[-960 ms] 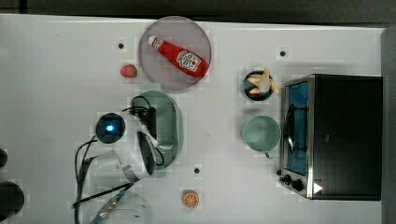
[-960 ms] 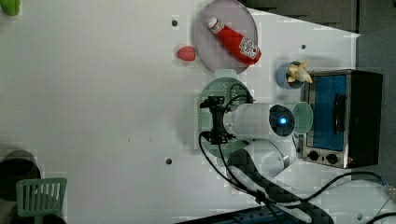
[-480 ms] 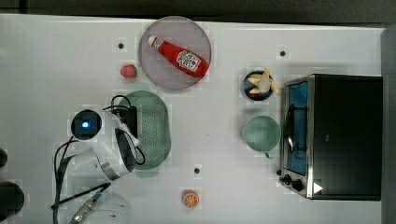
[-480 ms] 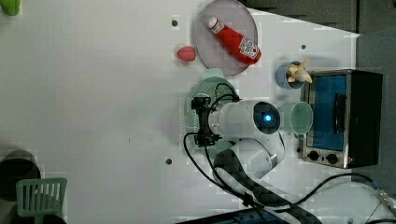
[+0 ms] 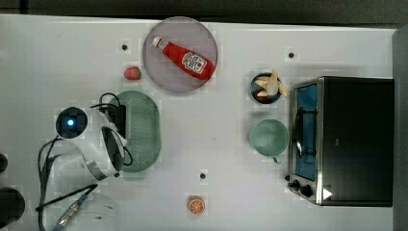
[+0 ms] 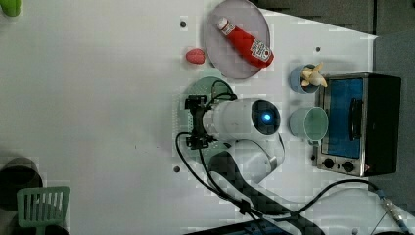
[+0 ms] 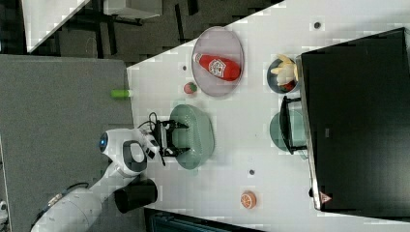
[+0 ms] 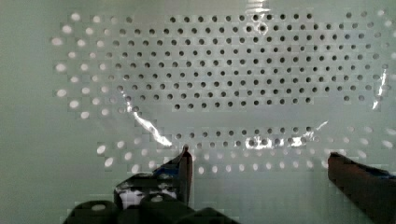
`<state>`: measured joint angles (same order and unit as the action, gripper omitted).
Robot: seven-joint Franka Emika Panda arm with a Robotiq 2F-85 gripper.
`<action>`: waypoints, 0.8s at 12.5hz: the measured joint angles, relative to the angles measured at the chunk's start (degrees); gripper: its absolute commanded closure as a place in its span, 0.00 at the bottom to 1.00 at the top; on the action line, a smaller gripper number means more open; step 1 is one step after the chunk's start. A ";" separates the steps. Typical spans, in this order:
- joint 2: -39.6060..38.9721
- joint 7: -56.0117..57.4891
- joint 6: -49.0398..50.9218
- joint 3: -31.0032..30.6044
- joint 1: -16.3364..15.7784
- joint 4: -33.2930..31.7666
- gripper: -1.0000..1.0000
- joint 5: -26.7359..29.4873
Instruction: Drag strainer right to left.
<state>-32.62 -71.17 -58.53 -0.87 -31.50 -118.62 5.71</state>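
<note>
The strainer (image 5: 144, 130) is a pale mint-green oblong colander with a finely perforated bottom. It lies on the white table, left of centre in the top view. My gripper (image 7: 178, 137) reaches down into the strainer's (image 7: 199, 133) side nearest the arm. It is open, and its two black fingers are spread wide along the inner wall. In the wrist view the perforated bottom (image 8: 210, 84) lies right below, with one fingertip (image 8: 184, 163) and the other (image 8: 355, 175) far apart and nothing between them. In the left view the arm covers much of the strainer (image 6: 192, 92).
A grey plate (image 5: 159, 72) with a ketchup bottle (image 5: 185, 58) lies just beyond the strainer, with a strawberry (image 5: 132, 73) beside it. At the top view's right are a mint cup (image 5: 268, 137), a banana bowl (image 5: 265, 86) and a toaster oven (image 5: 346, 139). An orange slice (image 5: 196, 205) lies near the front edge.
The arm and the strainer have slid together toward the top view's left, away from the cup and oven. The fingers have stayed spread.
</note>
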 measured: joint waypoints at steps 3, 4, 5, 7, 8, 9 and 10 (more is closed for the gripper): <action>-1.76 -0.73 0.50 -0.89 -1.68 2.46 0.00 1.03; -1.79 -1.06 1.65 -0.92 -2.24 2.69 0.00 1.49; -1.79 -1.06 1.82 -1.20 -2.49 3.02 0.00 1.85; -2.57 -1.57 1.40 -0.96 -3.16 5.04 0.00 1.85; -2.97 -2.80 1.12 -1.11 -3.25 5.88 0.00 1.19; -3.69 -4.14 1.18 -1.35 -3.44 7.11 0.00 0.05; -4.70 -4.81 1.48 -1.26 -4.08 8.78 0.00 -0.36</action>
<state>-37.32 -75.98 -57.04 -2.13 -35.59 -109.84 5.34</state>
